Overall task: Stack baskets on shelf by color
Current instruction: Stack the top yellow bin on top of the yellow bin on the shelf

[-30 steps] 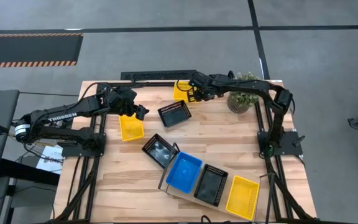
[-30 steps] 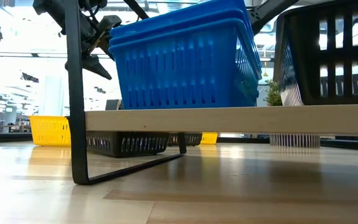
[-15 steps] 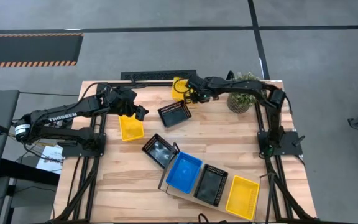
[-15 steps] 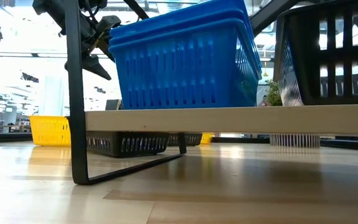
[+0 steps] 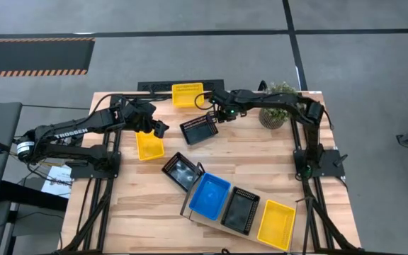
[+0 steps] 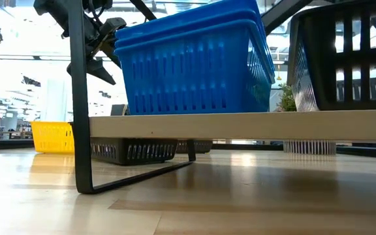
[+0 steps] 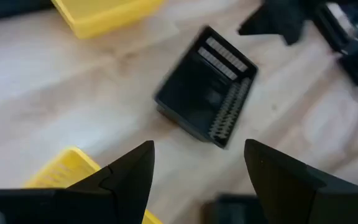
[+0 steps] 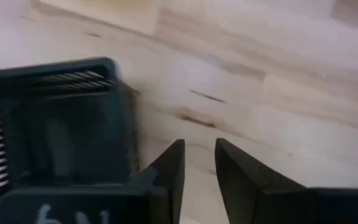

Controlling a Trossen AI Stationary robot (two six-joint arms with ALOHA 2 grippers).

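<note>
Potted plant (image 5: 278,112) at the far right corner, clear of the work. Right gripper (image 5: 217,113) beside a loose black basket (image 5: 199,129), fingers narrow, holding nothing. Left gripper (image 5: 159,127) part open above a yellow basket (image 5: 149,145). Slotted plastic baskets side by side on the light-wood shelf (image 5: 202,219): blue (image 5: 209,195), black (image 5: 240,210), yellow (image 5: 277,224).

The table (image 5: 154,205) is pale butcher-block wood, its strips visible, with a smooth, faintly satin finish that throws soft reflections in the low view. The shelf (image 6: 240,124) is a light wooden board with a matt edge, carried on a thin black metal end frame (image 6: 78,98) with a slight sheen. The blue baskets (image 6: 188,62) are slotted plastic, smooth and a little glossy; the black basket (image 7: 205,87) and yellow basket (image 5: 149,145) look like the same moulded plastic. Both arms are dark, matt-finished. The floor beyond the table is dull grey and smooth.
</note>
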